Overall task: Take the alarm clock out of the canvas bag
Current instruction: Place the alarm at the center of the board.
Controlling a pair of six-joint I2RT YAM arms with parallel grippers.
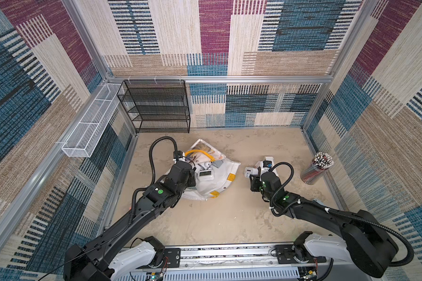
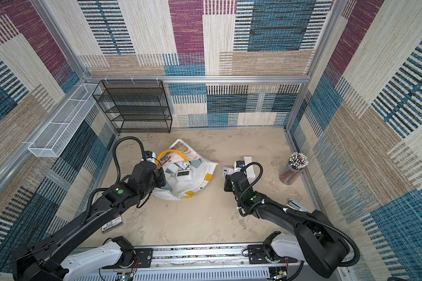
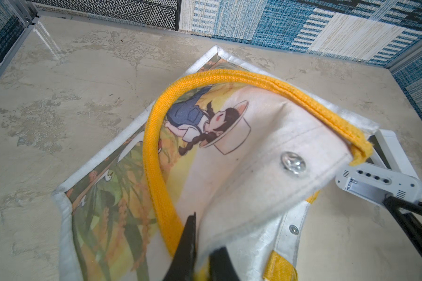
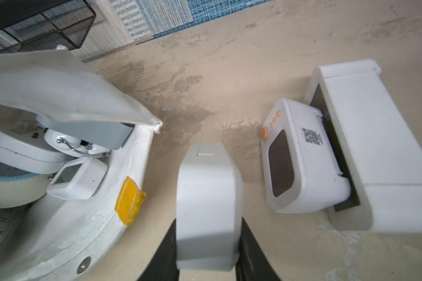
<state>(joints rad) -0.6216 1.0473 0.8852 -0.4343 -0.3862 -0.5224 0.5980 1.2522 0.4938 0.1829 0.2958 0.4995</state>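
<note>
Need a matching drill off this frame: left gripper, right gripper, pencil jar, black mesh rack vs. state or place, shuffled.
1 left gripper
2 right gripper
3 pencil jar
4 black mesh rack

A against the back wall
B shut on the rim flap of the canvas bag
C upright near the right edge of the table
D gripping a white clock outside the bag

Pairs: 1-B, 2-D, 3-C, 4-A

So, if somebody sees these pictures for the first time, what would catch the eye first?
Probably the white canvas bag with yellow handles, lying on the table, left of its middle: the left gripper, fingers shut on its rim, holds it open, showing several white clocks inside. Next, the right gripper holds a white boxy clock outside the bag, beside two more white devices on the table.
</note>
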